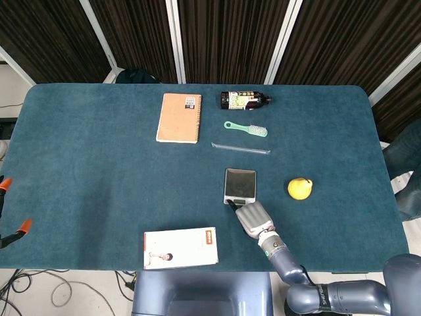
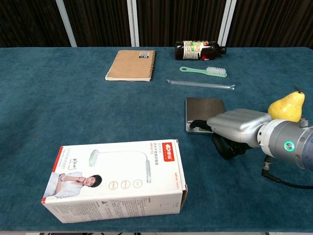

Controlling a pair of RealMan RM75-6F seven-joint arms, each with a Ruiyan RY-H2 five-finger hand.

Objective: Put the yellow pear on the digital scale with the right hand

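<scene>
Lying on the desk to the right of the scale, the pear is untouched. The right hand rests at the front edge of the scale, fingers loosely curled, holding nothing. The reach comes next: move right, then grasp.

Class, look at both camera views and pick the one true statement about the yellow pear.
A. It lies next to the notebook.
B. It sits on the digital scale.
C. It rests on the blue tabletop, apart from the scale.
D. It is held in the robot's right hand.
C: the yellow pear stands on the blue tabletop, clear of the digital scale, while the right hand near the scale's front edge holds nothing.
</scene>
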